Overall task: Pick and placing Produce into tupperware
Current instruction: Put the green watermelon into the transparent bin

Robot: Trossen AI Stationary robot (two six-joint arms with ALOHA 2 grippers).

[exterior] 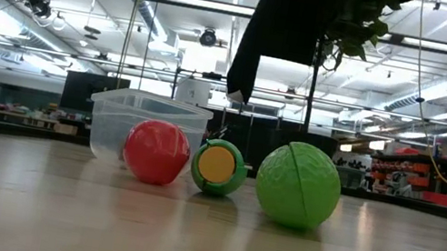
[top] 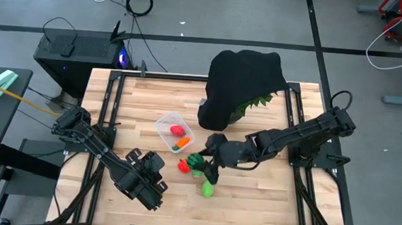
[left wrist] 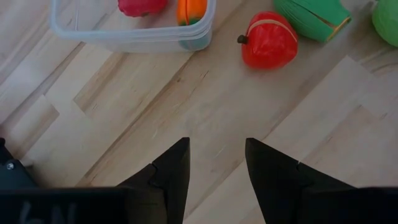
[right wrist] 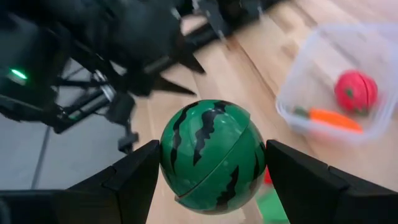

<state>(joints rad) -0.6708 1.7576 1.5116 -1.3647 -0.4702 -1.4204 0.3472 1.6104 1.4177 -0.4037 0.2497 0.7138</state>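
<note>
The tupperware (top: 173,130), a clear box, stands left of the table's middle with a red toy (right wrist: 356,91) and an orange one (right wrist: 333,118) inside. My right gripper (right wrist: 211,155) hangs just near of it, to its right, shut on the dark-green striped ball (right wrist: 211,158). Below, a red toy (top: 183,166) and a light-green ball (top: 207,190) rest on the wood. My left gripper (left wrist: 217,162) stands open over bare wood near the tupperware's near left side, holding nothing. My right gripper pinches the striped ball between its two fingers, one on each opposite side (right wrist: 163,163). The fingers slant down from the table's right. The ball is clear of the table, above the red toy and the light-green ball.
A black cloth over spiky green leaves (top: 242,80) stands at the table's far edge, right of the middle. Black rails (top: 110,99) run along the table's left and right sides. Bare wood (top: 251,201) lies at the near right.
</note>
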